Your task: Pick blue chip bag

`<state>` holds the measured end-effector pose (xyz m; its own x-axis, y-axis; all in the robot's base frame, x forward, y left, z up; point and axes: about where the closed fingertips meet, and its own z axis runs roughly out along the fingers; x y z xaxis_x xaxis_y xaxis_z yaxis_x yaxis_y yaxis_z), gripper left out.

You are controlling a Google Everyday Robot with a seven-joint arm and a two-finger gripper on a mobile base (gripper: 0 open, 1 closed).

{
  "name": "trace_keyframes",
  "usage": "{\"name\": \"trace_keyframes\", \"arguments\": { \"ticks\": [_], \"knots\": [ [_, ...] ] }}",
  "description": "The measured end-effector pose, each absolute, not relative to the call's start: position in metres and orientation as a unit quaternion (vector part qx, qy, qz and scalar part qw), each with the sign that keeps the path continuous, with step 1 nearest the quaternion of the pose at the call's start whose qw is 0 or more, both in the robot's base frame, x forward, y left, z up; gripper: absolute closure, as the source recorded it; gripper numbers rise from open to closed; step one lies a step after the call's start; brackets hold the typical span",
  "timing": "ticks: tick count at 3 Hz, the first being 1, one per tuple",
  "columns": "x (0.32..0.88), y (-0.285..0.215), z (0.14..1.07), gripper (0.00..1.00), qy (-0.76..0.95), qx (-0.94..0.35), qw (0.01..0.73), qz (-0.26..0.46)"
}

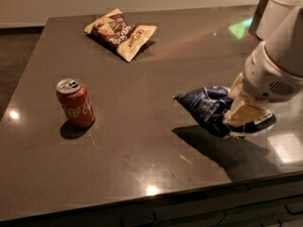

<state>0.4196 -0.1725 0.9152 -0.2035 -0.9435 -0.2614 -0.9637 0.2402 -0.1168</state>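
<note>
The blue chip bag point(208, 108) is crinkled dark navy foil with white print. It hangs above the dark table point(142, 141) at the right, its left end free, and casts a shadow on the top below it. My gripper point(240, 111) is shut on the bag's right end, with a tan finger point(246, 111) pressed across it. The white arm rises from there to the upper right.
A red soda can point(75, 103) stands upright at the left. A brown-and-tan chip bag point(120, 33) lies at the back. A white rounded container point(279, 8) stands at the back right corner. The table's front edge runs just below the gripper.
</note>
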Motion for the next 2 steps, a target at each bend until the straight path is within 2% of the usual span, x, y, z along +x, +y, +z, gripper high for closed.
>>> {"name": "trace_keyframes", "arguments": {
  "ticks": [1, 2],
  "knots": [
    [0.4425, -0.1547, 0.9783, 1.00, 0.753, -0.635, 0.168, 0.042],
    [0.4427, -0.1544, 0.9784, 1.00, 0.753, -0.635, 0.169, 0.042]
  ]
}}
